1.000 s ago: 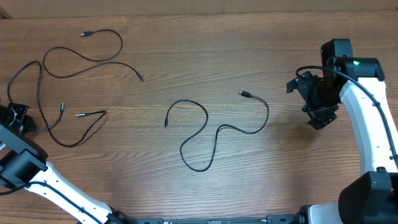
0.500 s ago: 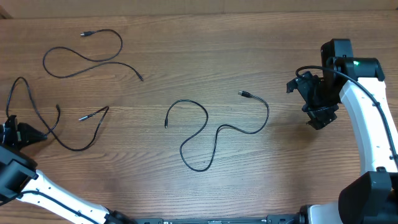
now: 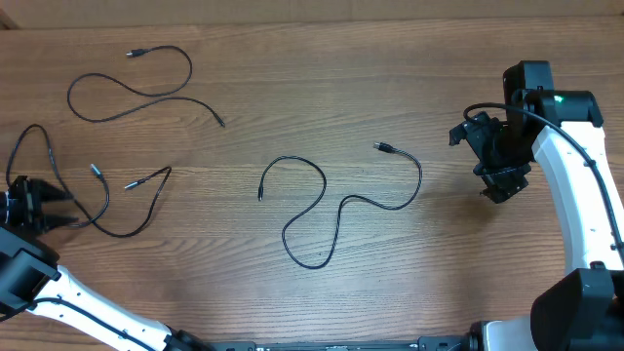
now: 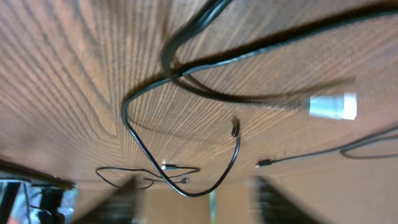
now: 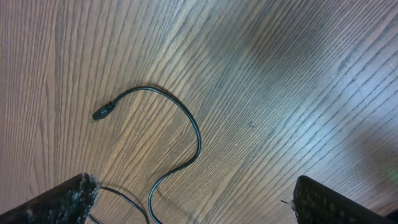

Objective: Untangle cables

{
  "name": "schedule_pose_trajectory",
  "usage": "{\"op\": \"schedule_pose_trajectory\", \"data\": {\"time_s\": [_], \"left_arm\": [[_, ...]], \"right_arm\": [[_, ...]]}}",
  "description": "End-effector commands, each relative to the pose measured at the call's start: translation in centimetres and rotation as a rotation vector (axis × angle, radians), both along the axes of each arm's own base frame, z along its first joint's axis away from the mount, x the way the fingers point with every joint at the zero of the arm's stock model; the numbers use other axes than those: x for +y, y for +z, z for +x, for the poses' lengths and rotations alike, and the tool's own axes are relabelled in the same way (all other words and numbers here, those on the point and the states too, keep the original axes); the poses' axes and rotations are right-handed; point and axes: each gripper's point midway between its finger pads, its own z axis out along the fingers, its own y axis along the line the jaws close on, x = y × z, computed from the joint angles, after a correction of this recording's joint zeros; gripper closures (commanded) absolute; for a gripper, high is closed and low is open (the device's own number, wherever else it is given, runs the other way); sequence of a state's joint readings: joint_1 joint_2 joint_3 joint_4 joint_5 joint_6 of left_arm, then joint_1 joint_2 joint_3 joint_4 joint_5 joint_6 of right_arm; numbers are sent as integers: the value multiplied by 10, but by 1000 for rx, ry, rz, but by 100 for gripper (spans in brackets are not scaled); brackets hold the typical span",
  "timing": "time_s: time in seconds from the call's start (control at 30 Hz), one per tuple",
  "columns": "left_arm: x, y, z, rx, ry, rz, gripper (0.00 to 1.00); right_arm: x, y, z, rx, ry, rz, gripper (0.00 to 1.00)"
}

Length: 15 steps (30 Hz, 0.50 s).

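From above, three cables lie on the wooden table [image 3: 292,58], and no one of them crosses another. The far-left cable [image 3: 146,95] snakes by itself at the far left, and the middle cable [image 3: 341,205] curls alone at the centre. The left cable [image 3: 125,234] sits at the left edge, near the far-left one but apart from it, with its two plug ends lying side by side. Part of it runs into the left gripper [image 3: 60,208], whose fingers look spread, with the cord passing between them rather than pinched. The right gripper [image 3: 502,188] hangs over bare wood at the right, well apart from every cable.

The left wrist view is blurred. The left cable [image 4: 180,74] sweeps close under the camera and its silver plug [image 4: 333,106] shows at the right. The two fingers are smeared shapes set wide apart, so the claw reads as open and grips nothing.

In the right wrist view the fingers stand far apart with only wood and part of the middle cable in view between them – open and empty. One plug end of the middle cable [image 5: 193,124] curves across the table beyond them.

By my reading the separating is essentially done – what is left is to draw the left arm clear of its cord, which folds back on itself beside the gripper, and perhaps to spread that cord out
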<state>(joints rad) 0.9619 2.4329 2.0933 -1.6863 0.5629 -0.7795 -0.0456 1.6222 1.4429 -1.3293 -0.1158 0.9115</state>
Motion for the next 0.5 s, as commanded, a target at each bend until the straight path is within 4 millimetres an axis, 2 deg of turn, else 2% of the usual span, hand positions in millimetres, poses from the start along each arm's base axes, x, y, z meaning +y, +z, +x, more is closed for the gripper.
{"op": "schedule_pose_trajectory", "data": {"time_s": [0.0,0.07,0.13,0.23,0.3,0.47], "left_arm": [[-4,6,7,-102,-85,17,0],[-4,7,8,-123,-101,22,0],[-7,12,16,-230,-142,18,0],[-17,45,54,-642,-203,12,2],[-24,62,73,-842,-249,41,5],[-48,52,78,-817,-405,60,7]], "right_arm": [[-1,7,3,-26,1,-4,0],[-1,7,3,-26,1,-4,0],[-1,7,3,-26,1,-4,0],[-1,7,3,-26,1,-4,0],[-1,7,3,-26,1,-4,0],[-1,7,3,-26,1,-4,0]]}}
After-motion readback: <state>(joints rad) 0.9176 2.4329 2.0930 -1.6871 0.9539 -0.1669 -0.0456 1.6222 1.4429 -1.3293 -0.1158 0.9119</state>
